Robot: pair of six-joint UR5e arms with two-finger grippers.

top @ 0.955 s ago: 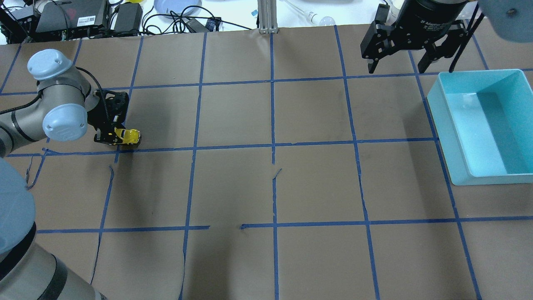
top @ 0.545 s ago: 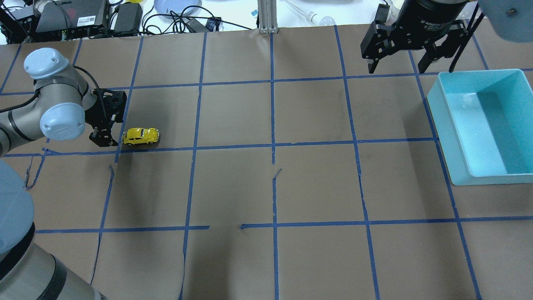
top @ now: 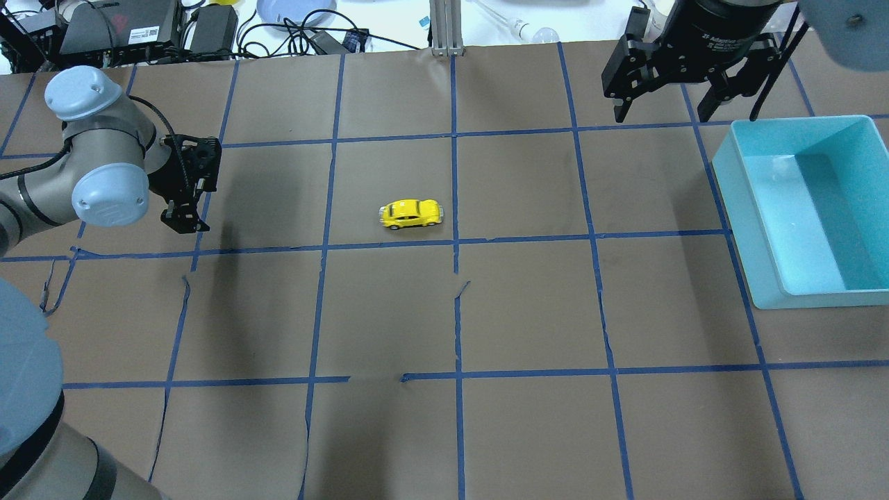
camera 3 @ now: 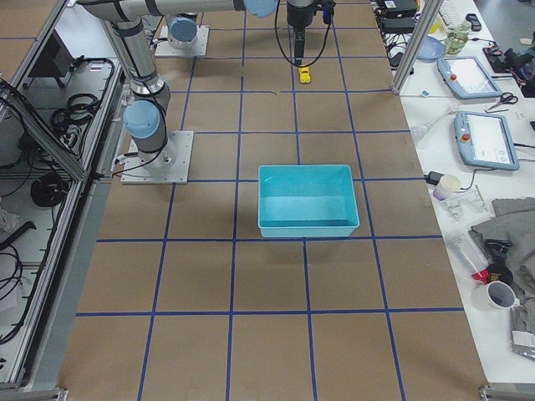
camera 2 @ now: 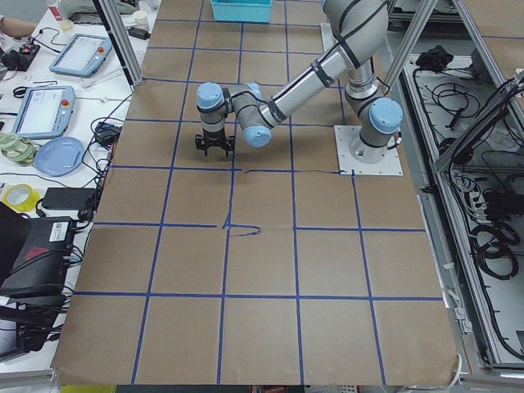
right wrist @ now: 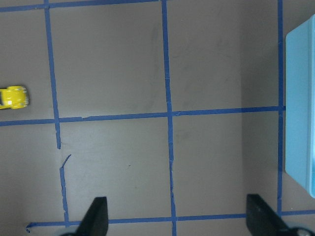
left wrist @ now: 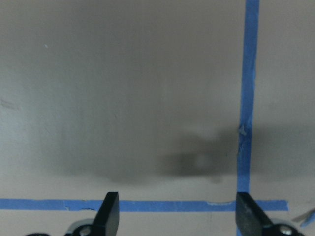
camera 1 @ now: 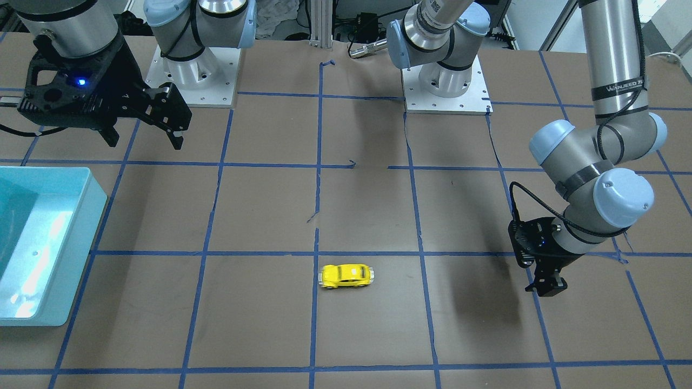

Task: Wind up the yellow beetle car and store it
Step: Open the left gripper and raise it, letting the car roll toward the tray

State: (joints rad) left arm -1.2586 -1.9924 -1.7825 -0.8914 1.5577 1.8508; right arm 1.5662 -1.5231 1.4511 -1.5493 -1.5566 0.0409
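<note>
The yellow beetle car (top: 410, 214) sits on its wheels mid-counter (top: 528, 312), held by neither arm, well apart from the empty, spread left gripper (top: 184, 221) and the equally wide-spread right gripper (top: 663, 114) hanging near the teal bin (top: 734, 208).

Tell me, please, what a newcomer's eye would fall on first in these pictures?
The yellow beetle car stands out first: a bright spot on its wheels near the middle of the brown table, touched by nothing. Next comes the teal bin on the robot's right. The left gripper hangs low with jaws open well away from the car, and the right gripper hovers open near the bin's far corner.
</note>
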